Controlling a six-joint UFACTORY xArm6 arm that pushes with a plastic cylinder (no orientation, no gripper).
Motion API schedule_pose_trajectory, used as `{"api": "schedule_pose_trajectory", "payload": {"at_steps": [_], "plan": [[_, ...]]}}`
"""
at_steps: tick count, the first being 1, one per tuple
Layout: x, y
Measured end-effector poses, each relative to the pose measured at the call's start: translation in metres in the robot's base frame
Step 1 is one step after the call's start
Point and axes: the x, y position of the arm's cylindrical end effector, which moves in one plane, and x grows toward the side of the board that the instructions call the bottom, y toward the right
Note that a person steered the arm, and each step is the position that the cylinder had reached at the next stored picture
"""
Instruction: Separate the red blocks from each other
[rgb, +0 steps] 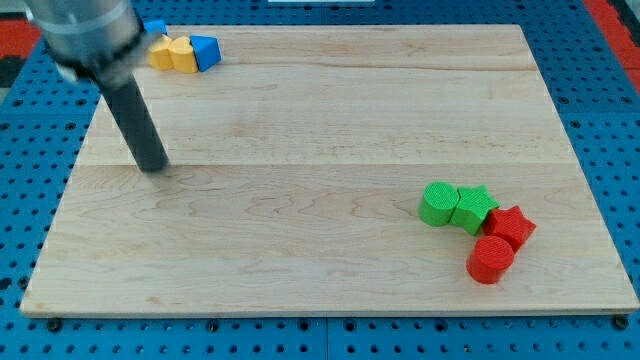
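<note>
A red star block (511, 226) and a red cylinder (490, 259) touch each other at the view's lower right. A green star (474, 208) touches the red star, with a green cylinder to its left. My tip (153, 166) rests on the wooden board (320, 130) at the view's left, far from the red blocks.
At the view's top left, two yellow blocks (174, 54) sit together with a blue block (205, 50) on their right and another blue block (154, 27) partly hidden behind the rod. A blue pegboard (610, 120) surrounds the board.
</note>
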Motion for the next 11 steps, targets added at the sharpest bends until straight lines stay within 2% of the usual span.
{"api": "schedule_pose_trajectory", "payload": {"at_steps": [1, 2, 3, 4, 5, 6, 7, 8, 9, 10, 11], "plan": [[0.091, 0.136], [0.122, 0.202], [0.100, 0.278], [0.096, 0.308], [0.114, 0.297], [0.123, 0.313], [0.109, 0.354], [0.085, 0.354], [0.055, 0.328], [0.017, 0.331], [0.017, 0.307]]}}
